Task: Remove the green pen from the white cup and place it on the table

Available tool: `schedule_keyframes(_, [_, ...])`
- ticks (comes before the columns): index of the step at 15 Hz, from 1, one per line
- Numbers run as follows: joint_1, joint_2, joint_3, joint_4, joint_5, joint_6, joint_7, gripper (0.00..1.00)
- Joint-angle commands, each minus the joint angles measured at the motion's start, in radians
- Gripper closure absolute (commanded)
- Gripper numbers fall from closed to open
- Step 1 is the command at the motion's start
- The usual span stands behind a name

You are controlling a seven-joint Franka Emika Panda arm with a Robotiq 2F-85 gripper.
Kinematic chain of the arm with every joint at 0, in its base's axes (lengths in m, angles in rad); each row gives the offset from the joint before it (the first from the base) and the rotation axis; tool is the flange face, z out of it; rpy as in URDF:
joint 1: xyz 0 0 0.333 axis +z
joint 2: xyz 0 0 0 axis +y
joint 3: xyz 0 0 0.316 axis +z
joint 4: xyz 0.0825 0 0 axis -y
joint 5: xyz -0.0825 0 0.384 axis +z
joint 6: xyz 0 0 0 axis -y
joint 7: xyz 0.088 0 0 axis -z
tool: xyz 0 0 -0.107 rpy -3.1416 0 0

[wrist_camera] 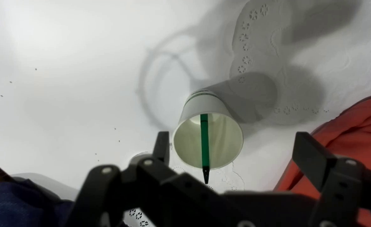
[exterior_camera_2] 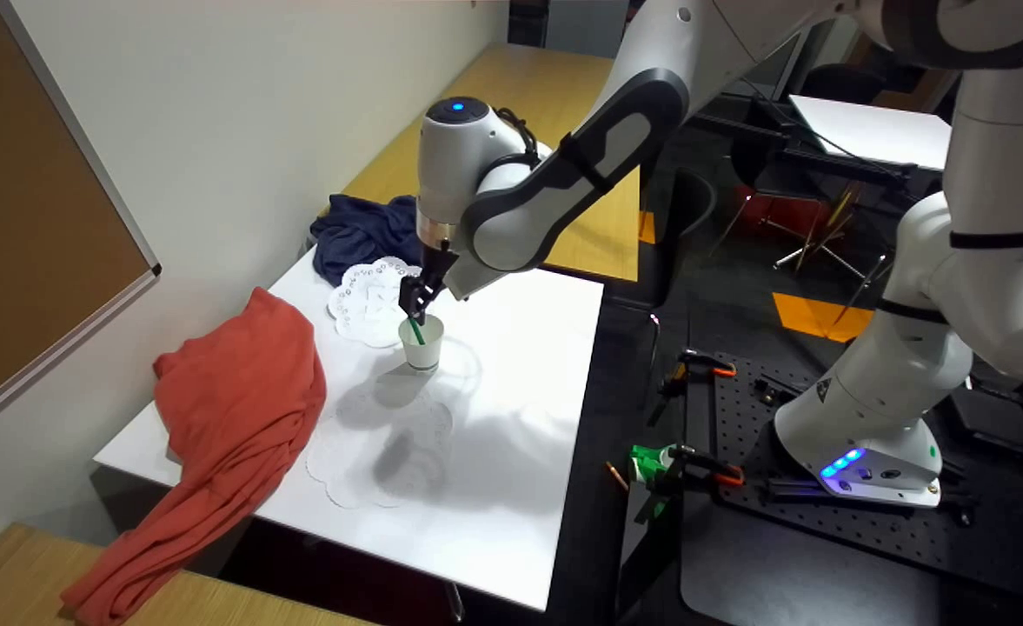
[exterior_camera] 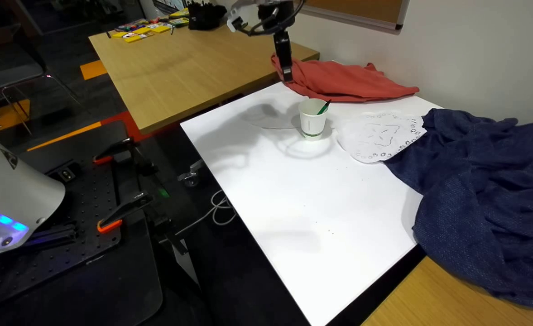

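The white cup (exterior_camera: 312, 126) stands upright on the white table (exterior_camera: 289, 199); the cup (exterior_camera_2: 425, 356) and table (exterior_camera_2: 502, 435) also show in an exterior view. The green pen (exterior_camera: 324, 107) leans inside the cup, its black tip above the rim. In the wrist view the pen (wrist_camera: 205, 142) crosses the mouth of the cup (wrist_camera: 201, 105), with the tip past the near rim. My gripper (wrist_camera: 232, 142) is open and empty, its fingers wide apart. Cup and pen appear between them, nearer the left finger. In both exterior views the gripper (exterior_camera: 286, 76) (exterior_camera_2: 414, 306) is above the table, higher than the cup.
A red cloth (exterior_camera: 348, 81) lies by the wall at one end of the table and a navy cloth (exterior_camera: 488, 194) at the other. A white doily (exterior_camera_2: 370, 300) lies beside the cup; another doily (exterior_camera_2: 381, 452) lies flat on the table. Wooden tables (exterior_camera: 203, 59) adjoin.
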Motion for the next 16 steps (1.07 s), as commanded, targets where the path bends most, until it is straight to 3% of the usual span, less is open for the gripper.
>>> schedule_keyframes(1, [-0.007,0.076,-0.004,0.066,0.056,0.045,-0.038,0.0])
schedule_keyframes(8, [-0.02,0.188,-0.018,0.139,0.113,0.128,-0.122,0.0])
schedule_keyframes(13, [-0.03,0.232,-0.024,0.183,0.12,0.125,-0.16,0.01])
schedule_keyframes(14, [-0.032,0.238,-0.023,0.191,0.123,0.124,-0.166,0.26])
schedule_keyframes(16, [-0.037,0.248,-0.018,0.203,0.127,0.122,-0.176,0.31])
